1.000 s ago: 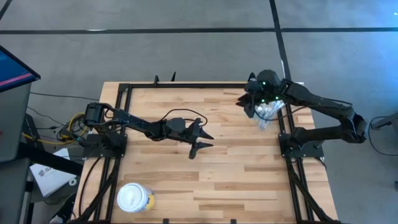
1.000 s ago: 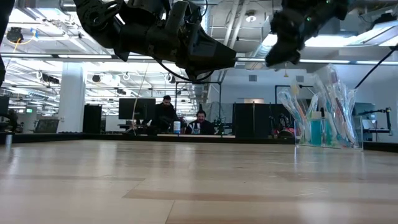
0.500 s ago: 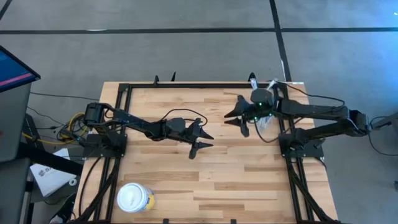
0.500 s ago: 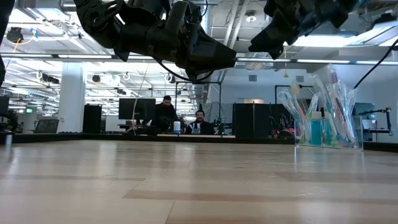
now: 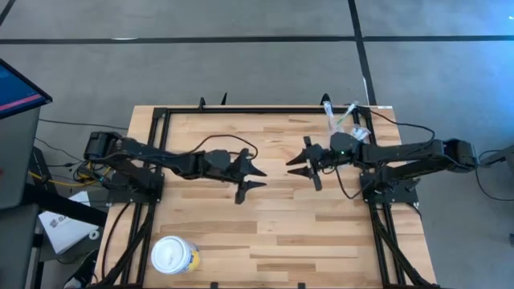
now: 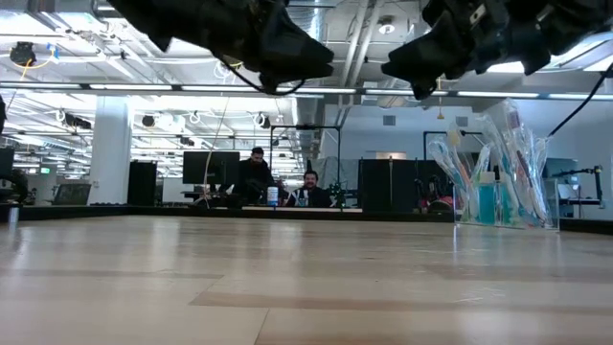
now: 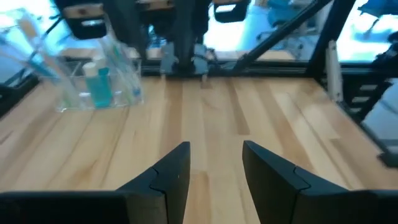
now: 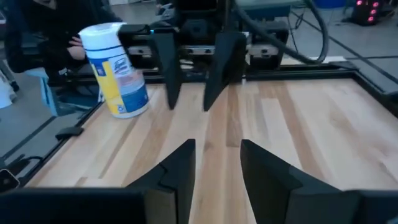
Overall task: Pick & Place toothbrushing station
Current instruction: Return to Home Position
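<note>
The toothbrushing station stands on its base at the table's far right corner. It is a clear holder with white, blue and pink toothbrushes and a blue tube with a white cap. My right gripper hovers open and empty above mid-table, left of the station, and points toward the table's left. My left gripper faces it from the left, also open, empty and raised. In the wrist views the fingers of each gripper stand apart with bare table between them.
A round yellow tub with a white lid stands near the table's near left corner. A black frame runs along the table's edges. Bare wood lies between and in front of the two grippers. People sit in the room beyond the table.
My right gripper has left the station at the far right corner. It has swung toward the table's centre and tipped up to nearly level, staying open. My left gripper has risen and drawn back a little toward the table's left edge. The station has stayed in place.
</note>
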You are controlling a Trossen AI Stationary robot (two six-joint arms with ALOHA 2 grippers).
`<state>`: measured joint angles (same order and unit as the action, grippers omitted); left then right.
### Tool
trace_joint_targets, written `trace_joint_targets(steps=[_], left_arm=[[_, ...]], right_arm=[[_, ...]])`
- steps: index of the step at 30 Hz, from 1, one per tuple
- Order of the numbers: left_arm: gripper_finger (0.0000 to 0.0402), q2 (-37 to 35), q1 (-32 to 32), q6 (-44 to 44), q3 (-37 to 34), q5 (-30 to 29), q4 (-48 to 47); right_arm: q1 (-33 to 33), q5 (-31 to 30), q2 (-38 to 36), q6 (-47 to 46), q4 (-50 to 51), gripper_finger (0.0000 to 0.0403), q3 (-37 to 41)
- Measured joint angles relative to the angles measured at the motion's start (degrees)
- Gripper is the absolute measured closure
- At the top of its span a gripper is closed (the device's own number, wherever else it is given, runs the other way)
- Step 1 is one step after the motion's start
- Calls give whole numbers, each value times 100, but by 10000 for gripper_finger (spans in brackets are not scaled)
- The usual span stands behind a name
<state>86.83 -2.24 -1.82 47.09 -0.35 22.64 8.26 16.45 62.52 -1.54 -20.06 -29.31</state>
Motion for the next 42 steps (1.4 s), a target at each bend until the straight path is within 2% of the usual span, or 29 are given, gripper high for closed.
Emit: trace_joint_targets(steps=[8,12,17,20,22,30,39,42], left_arm=[[262,-1028,-144,-8,-949,-988,-107],[262,-1858,-144,-169,-1622,-1140,99],[262,-2826,-146,-359,-2248,-1235,248],[262,-3335,-193,-445,-2550,-1400,242],[262,-3652,-201,-448,-2728,-1491,246],[262,-4883,-199,-445,-3428,-1520,235],[262,-6014,-196,-414,-4028,-1518,222],[262,-6342,-193,-324,-4199,-1518,158]], right_arm=[[-189,-347,-203,-48,-46,285,224],[-189,-352,-595,-116,-11,285,432],[-314,-753,-1109,-194,-537,285,999],[-394,-756,-1435,-242,-628,287,1253],[-431,-774,-1673,-253,-568,290,1406],[-675,-1467,-2743,-146,-595,309,2063],[-819,-1526,-4429,66,-499,322,2871],[-818,-1545,-4975,199,118,324,2884]])
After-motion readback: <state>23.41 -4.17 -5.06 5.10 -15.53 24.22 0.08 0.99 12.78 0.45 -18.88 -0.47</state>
